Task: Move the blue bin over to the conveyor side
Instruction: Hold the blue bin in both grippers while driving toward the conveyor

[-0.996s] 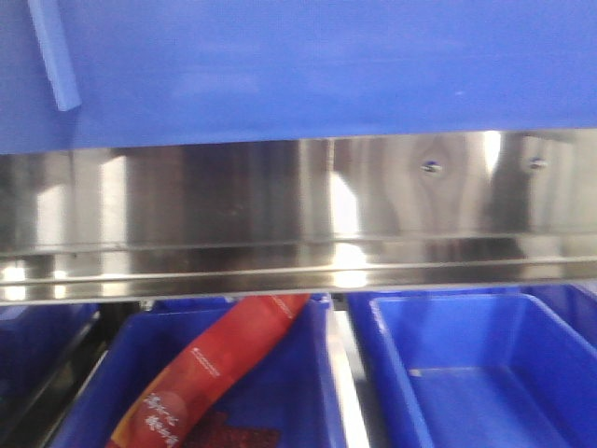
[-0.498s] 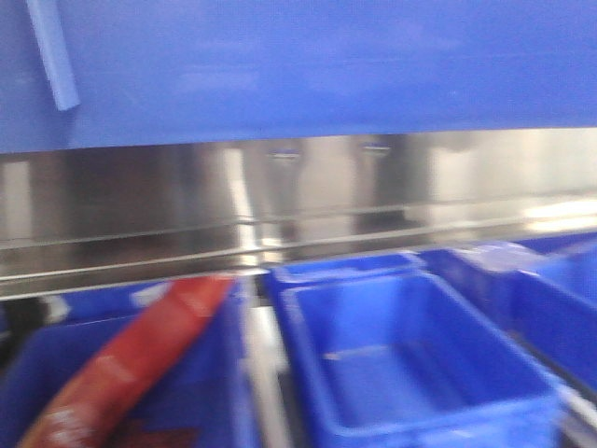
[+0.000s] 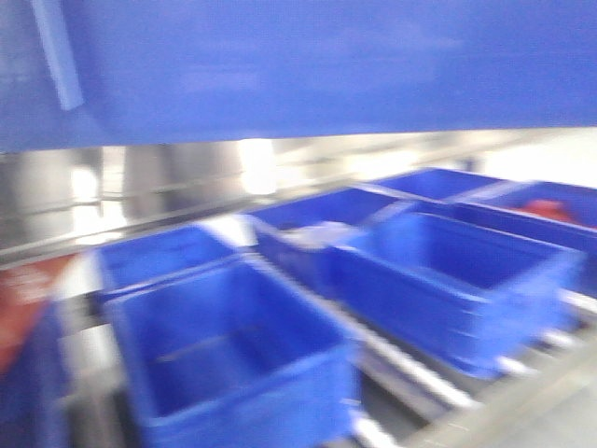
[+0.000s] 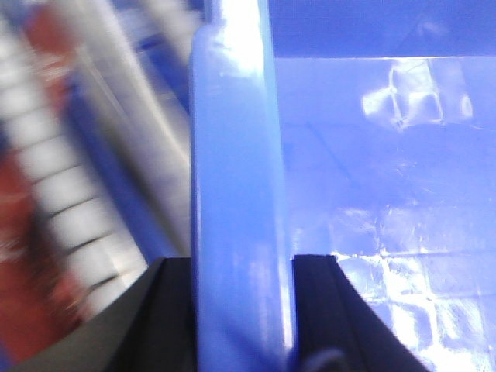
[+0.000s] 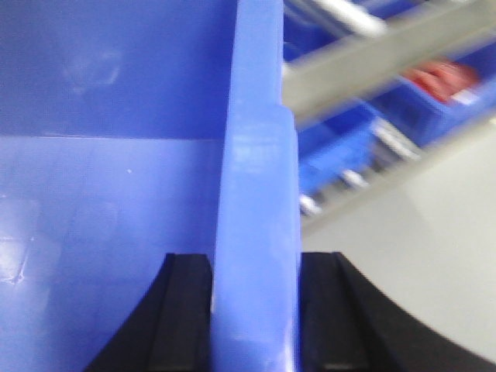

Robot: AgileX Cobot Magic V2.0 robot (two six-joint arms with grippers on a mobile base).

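The blue bin point(image 3: 298, 65) hangs close in front of the front camera, and its smooth wall fills the top of that view. In the left wrist view my left gripper point(image 4: 242, 263) is shut on the bin's thick rolled rim point(image 4: 232, 155), one black finger on each side of it. My right gripper point(image 5: 256, 260) is shut on the opposite rim point(image 5: 256, 178) in the same way. The bin's glossy inside shows beside each rim. The conveyor is out of view.
A shiny steel rail point(image 3: 168, 187) runs under the held bin. Below it several other blue bins point(image 3: 233, 355) point(image 3: 457, 271) sit in rows on a roller rack. A red packet point(image 3: 28, 299) shows at the far left. Grey floor point(image 5: 418, 256) lies to the right.
The front view has swung to the right: the rail, the lower bins and the red packet slid left, and more bins came in at the right. The held bin keeps its place in the view.
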